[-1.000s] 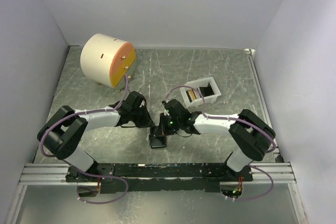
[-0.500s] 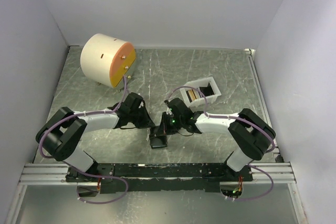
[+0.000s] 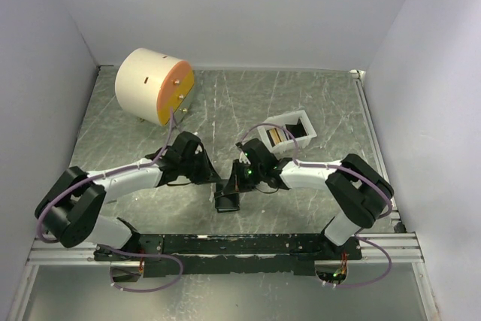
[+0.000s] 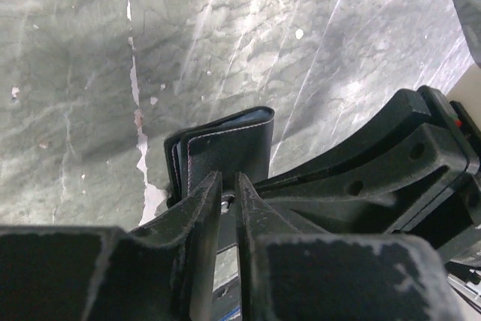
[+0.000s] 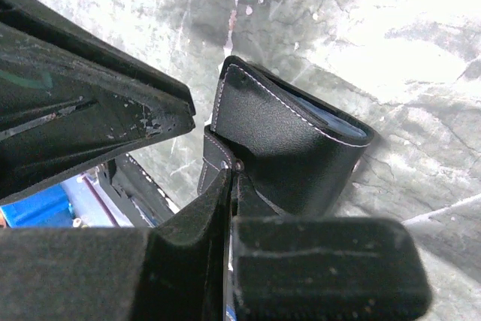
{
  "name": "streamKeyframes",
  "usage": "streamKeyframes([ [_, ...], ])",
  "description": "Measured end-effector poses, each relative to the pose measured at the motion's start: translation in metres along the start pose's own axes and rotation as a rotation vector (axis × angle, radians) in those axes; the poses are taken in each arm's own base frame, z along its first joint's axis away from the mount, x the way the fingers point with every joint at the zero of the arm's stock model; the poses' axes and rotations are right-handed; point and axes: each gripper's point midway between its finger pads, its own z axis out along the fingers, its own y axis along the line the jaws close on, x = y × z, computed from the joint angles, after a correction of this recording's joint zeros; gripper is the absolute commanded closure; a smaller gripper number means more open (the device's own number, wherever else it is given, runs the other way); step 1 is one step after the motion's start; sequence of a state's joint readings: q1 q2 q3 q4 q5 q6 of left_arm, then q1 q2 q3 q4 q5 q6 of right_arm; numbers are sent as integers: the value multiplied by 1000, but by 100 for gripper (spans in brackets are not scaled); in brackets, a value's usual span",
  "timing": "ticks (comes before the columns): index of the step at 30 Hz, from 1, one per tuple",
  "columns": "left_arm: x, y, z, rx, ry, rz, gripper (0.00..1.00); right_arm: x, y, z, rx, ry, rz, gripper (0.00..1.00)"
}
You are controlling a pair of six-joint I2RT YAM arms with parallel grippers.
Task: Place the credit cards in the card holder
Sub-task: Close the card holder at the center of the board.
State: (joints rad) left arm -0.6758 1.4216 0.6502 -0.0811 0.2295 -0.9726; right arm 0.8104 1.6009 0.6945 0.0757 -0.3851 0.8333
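Sitting folded between both tools, the card holder [image 5: 289, 144] is being pinched at its stitched edge by the right gripper [image 5: 231, 173], jaws pressed together. The left gripper [image 4: 226, 186] is being held barely parted, its tips at the holder's opposite edge. Matte, leathery black is being shown, with what looks like a blue card [image 5: 334, 122] tucked inside. The other credit cards [image 3: 275, 135], thin and stiff, are being stored in the white tray [image 3: 305, 121] beyond, nearer the right arm.

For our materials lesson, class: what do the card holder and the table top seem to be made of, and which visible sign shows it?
The card holder: probably leather or imitation, matte black, with pale stitching along its edges and a soft fold. The table top: grey-green, veined like marble, slightly glossy; stone or printed sheet, unclear.
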Motion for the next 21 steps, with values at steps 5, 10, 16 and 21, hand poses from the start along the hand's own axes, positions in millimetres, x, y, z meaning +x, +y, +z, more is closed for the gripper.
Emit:
streamKeyframes([
  [5,1,2,-6,-16,0,-1,80,-3,5,-1,-11,1,-5,100],
  [10,4,6,-4,-29,11,-5,82,-2,2,2,-9,11,2,100],
  [16,8,6,-3,-30,19,0,85,-2,1,5,-10,13,6,100],
  [21,20,-1,-6,-10,38,29,87,-2,0,6,-10,12,9,100],
])
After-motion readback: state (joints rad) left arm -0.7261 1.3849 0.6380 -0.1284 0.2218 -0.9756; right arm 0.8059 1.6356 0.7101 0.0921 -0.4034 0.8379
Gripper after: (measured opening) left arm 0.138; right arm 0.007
